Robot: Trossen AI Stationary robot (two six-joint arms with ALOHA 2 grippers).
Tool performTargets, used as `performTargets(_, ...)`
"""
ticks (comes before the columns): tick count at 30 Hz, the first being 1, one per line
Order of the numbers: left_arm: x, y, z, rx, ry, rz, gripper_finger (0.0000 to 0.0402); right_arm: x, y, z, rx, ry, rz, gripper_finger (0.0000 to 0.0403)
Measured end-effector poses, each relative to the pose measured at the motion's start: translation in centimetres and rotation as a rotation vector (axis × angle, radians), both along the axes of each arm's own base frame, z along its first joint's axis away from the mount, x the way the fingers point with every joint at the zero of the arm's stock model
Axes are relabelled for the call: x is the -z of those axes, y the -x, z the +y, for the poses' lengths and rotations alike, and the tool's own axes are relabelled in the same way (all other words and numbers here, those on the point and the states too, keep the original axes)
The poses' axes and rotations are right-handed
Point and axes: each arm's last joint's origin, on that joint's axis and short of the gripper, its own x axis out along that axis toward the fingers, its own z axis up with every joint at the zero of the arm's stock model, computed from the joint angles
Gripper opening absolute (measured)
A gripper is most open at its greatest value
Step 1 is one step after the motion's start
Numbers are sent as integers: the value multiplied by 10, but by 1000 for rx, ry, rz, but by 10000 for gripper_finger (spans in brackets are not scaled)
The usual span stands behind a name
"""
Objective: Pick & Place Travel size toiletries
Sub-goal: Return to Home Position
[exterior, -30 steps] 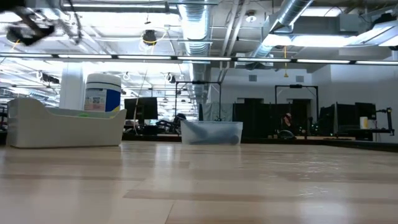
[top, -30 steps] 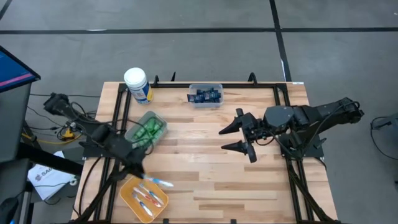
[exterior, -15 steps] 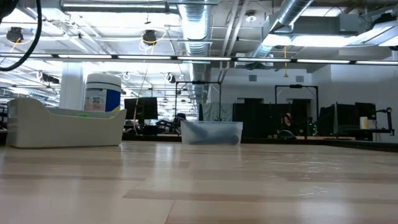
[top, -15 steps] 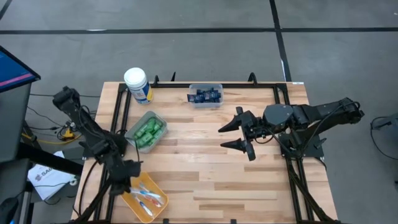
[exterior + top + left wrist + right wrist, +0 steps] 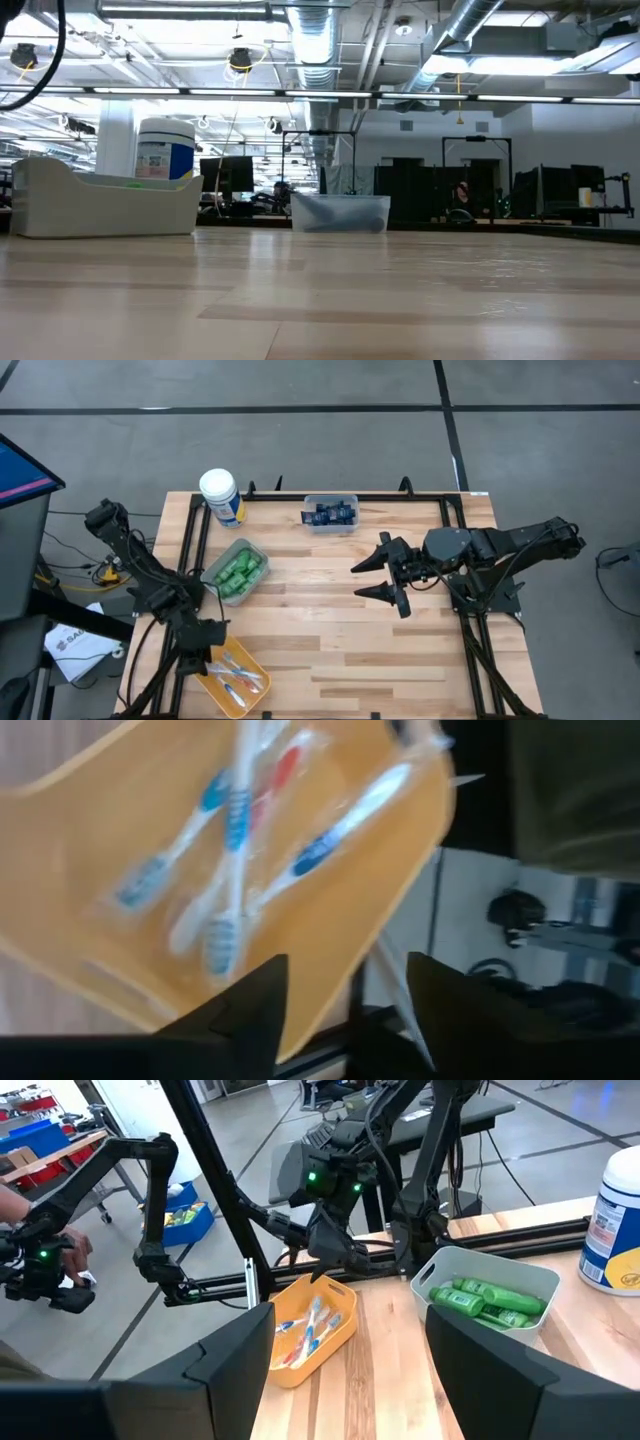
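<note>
High view. The left pincer [image 5: 203,632], released and empty, hangs at the rim of the orange bin [image 5: 380,905]. The toothbrushes [image 5: 236,674] lie inside the bin, just beyond its fingertips. The right pincer [image 5: 365,581], likewise released, waits well apart over the tabletop [image 5: 330,645]. Homing looks best done by lifting clear of the rim first, fingers spread, then swinging away, so that nothing catches the bin.

The table [image 5: 330,610] was pale wood planks, smooth with a soft sheen. The orange bin [image 5: 400,850] was smooth plastic, and the toothbrushes [image 5: 235,830] in it lay in clear glossy wrappers [image 5: 422,748]. The green bottles [image 5: 238,571] looked like shiny plastic, in a matt grey bin [image 5: 209,576]. The canister [image 5: 220,495] was white plastic with a printed label.
</note>
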Motion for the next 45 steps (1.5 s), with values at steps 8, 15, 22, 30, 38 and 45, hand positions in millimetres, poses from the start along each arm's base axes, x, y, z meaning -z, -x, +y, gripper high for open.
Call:
performTargets(8,-27,8,16,-45,152,-119,223,-8,2,-6,4,45,-70,252)
performTargets(15,-61,15,47,-197,331,-363,121,-42,45,-37,36,92,-251,165)
performTargets(22,-85,32,85,-487,397,-636,9,-58,112,-58,104,190,-307,12)
performTargets(30,-108,58,114,-675,373,-1026,1,-32,148,-63,150,190,-280,4)
performTargets(38,-112,83,132,-690,216,-1277,1,34,173,-67,238,98,-387,2)
performTargets(45,-111,94,143,-697,-154,-1465,1,101,175,-67,248,-71,-510,1)
